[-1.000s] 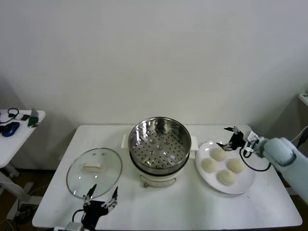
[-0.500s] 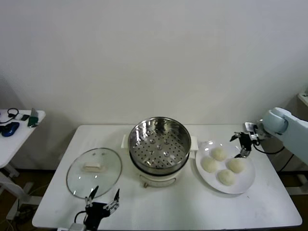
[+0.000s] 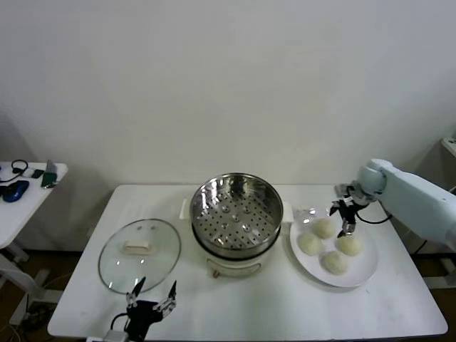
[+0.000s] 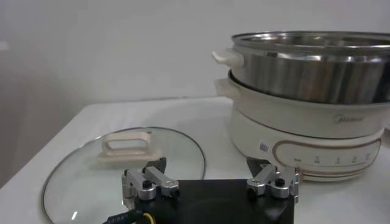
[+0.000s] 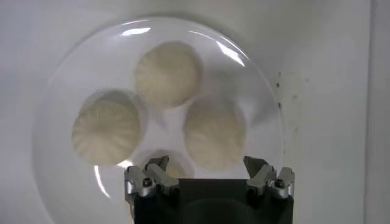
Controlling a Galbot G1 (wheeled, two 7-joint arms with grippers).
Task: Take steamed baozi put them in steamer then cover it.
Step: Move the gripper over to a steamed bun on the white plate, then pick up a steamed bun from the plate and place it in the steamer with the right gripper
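Right end effector (image 3: 344, 218) hangs spread wide and empty right over the white plate (image 3: 364, 271), where all four steamed baozi (image 3: 324, 228) sit. The steamer (image 3: 236, 211) is mid-table (image 3: 285, 313) with nothing in it. The cover (image 3: 140, 254) lies flat to its left, and the left end effector (image 3: 151, 298) is parked wide apart just near the cover's front edge.

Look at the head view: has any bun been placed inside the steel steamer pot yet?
No: the steamer shows only its bare perforated floor, and all four baozi sit on the white plate beside it.
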